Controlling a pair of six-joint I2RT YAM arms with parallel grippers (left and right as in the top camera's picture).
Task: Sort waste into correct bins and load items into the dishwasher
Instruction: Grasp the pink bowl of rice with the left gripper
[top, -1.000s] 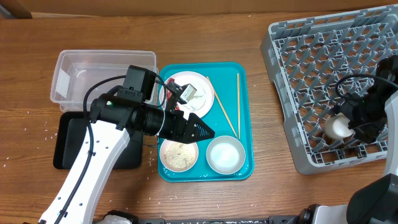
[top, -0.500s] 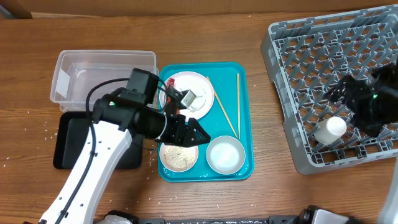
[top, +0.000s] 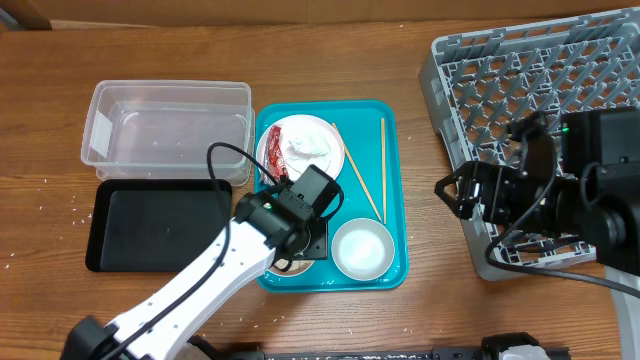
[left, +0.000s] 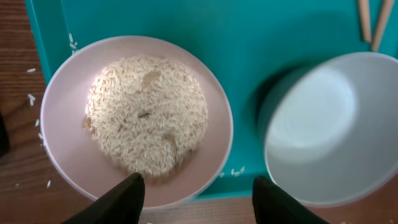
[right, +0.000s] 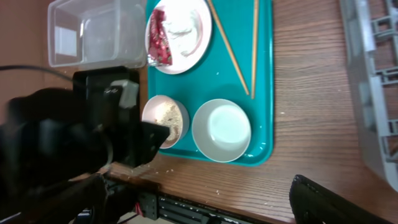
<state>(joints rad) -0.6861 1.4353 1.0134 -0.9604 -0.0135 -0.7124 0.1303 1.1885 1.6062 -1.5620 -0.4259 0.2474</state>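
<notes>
My left gripper (left: 202, 202) is open and hovers just over a pale bowl of white rice (left: 140, 118) on the teal tray (top: 390, 150); in the overhead view the gripper (top: 298, 250) hides this bowl. An empty white bowl (top: 362, 247) stands right of it. A small white plate (top: 300, 148) holds the red wrapper (right: 158, 37) and the white paper wad (right: 183, 25). Two chopsticks (top: 362, 185) lie on the tray. My right gripper (top: 452, 195) is open and empty at the left edge of the grey dish rack (top: 540, 90).
The clear tub (top: 165, 120) stands left of the teal tray, with the black tray (top: 160, 225) in front of it. Loose rice grains (top: 60, 205) lie on the table at the left and along the front edge (right: 186, 174).
My right gripper let go of a white cup in the rack and moved left to the rack's edge. My left arm swung down and turned over the rice bowl, uncovering the plate.
</notes>
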